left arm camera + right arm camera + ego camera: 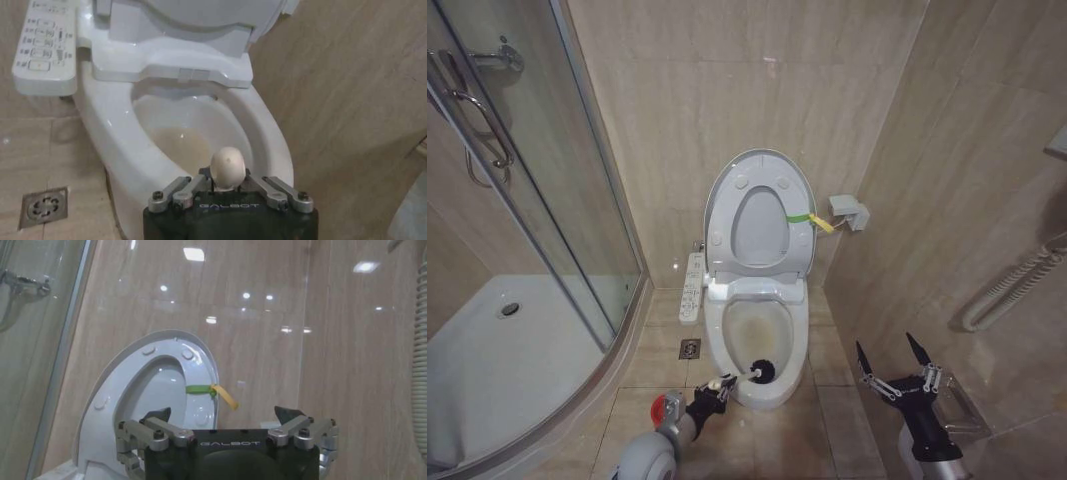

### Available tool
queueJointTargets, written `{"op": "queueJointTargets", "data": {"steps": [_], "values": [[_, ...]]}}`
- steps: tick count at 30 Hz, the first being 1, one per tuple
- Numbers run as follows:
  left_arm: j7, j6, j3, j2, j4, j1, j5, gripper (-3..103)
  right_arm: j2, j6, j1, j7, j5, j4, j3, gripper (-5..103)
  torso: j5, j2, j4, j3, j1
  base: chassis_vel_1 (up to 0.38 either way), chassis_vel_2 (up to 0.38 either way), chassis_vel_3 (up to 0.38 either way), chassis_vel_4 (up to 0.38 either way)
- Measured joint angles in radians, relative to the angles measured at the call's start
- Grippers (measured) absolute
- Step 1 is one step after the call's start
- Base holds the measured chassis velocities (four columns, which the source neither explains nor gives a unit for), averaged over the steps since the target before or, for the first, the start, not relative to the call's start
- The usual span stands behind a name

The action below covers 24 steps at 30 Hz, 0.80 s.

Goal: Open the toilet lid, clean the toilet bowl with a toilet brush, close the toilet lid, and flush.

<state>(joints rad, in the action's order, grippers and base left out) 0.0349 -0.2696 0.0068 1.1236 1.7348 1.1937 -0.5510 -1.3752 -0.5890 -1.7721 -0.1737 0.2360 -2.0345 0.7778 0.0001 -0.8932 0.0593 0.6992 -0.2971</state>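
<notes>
Toilet lid (759, 215) upright vs wall; stained toilet bowl (756, 330) open, toilet brush (759, 372) head on front rim.

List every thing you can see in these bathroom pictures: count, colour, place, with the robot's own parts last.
toilet lid: one, white, raised against the wall.
toilet bowl: one, white, stained inside, centre floor.
toilet brush: one, dark head in the bowl's front.
control panel: one, white, at the bowl's left.
floor drain: one, metal, left of the bowl.
shower tray: one, white, far left.
left gripper: shut on the brush handle.
right gripper: open, at the bowl's right.
</notes>
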Motion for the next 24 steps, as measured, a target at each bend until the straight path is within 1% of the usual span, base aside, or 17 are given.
{"op": "queueJointTargets", "data": {"steps": [1,4,5,8,10,13,14,17,19,22,24], "values": [[0.000,0.000,0.000,0.000,0.000,0.000,0.000,19,0.000,0.000,0.000,0.000,0.000,0.000,0.000,100,0.0000,0.000,0.0000,0.000,0.000,0.000,0.000,0.000,0.000],[0.035,0.033,0.002,0.011,-0.005,-0.011,0.067,19,0.000,0.000,0.000,0.000,0.000,0.000,0.000,100,0.0000,0.000,0.0001,0.000,0.000,0.000,0.000,0.000,0.000],[0.035,0.033,0.002,0.011,-0.005,-0.011,0.067,19,0.000,0.000,0.000,0.000,0.000,0.000,0.000,100,0.0000,0.000,0.0001,0.000,0.000,0.000,0.000,0.000,0.000],[0.064,0.063,-0.008,0.026,-0.005,-0.039,0.104,18,0.000,0.000,0.000,0.000,0.000,0.000,0.000,100,-0.0001,0.000,0.0001,0.000,0.000,0.000,0.000,0.000,0.000],[0.070,0.067,-0.011,0.030,-0.008,-0.053,0.107,18,0.000,0.000,0.000,0.000,0.000,0.000,0.000,100,0.0000,0.000,0.0002,0.000,0.000,0.000,0.000,0.000,0.000],[0.103,0.095,-0.017,0.047,-0.051,-0.107,0.105,18,0.000,0.000,0.000,0.000,0.000,0.000,0.000,100,0.0000,0.000,0.0002,0.000,0.000,0.000,0.000,0.000,0.000],[0.103,0.095,-0.017,0.047,-0.051,-0.107,0.105,18,0.000,0.000,0.000,0.000,0.000,0.000,0.000,100,0.0000,0.000,0.0002,0.000,0.000,0.000,0.000,0.000,0.000],[0.136,0.126,-0.015,0.070,-0.123,-0.167,0.106,18,0.000,0.000,0.000,0.000,0.000,0.000,0.000,100,0.0000,0.000,0.0002,0.000,0.000,0.000,0.000,0.000,0.000],[0.138,0.129,-0.011,0.076,-0.138,-0.180,0.103,18,0.000,0.000,0.000,0.000,0.000,0.000,0.000,100,0.0000,0.000,0.0002,0.000,0.000,0.000,0.000,0.000,0.000],[0.130,0.120,0.003,0.082,-0.139,-0.190,0.057,18,0.000,0.000,0.000,0.000,0.000,0.000,0.000,100,-0.0002,0.000,0.0002,0.000,0.000,0.000,0.000,0.000,0.000],[0.131,0.122,0.007,0.082,-0.141,-0.191,0.057,18,0.000,0.000,0.000,0.000,0.000,0.000,0.000,100,0.0000,0.000,0.0001,0.000,0.000,0.000,0.000,0.000,0.000]]}}
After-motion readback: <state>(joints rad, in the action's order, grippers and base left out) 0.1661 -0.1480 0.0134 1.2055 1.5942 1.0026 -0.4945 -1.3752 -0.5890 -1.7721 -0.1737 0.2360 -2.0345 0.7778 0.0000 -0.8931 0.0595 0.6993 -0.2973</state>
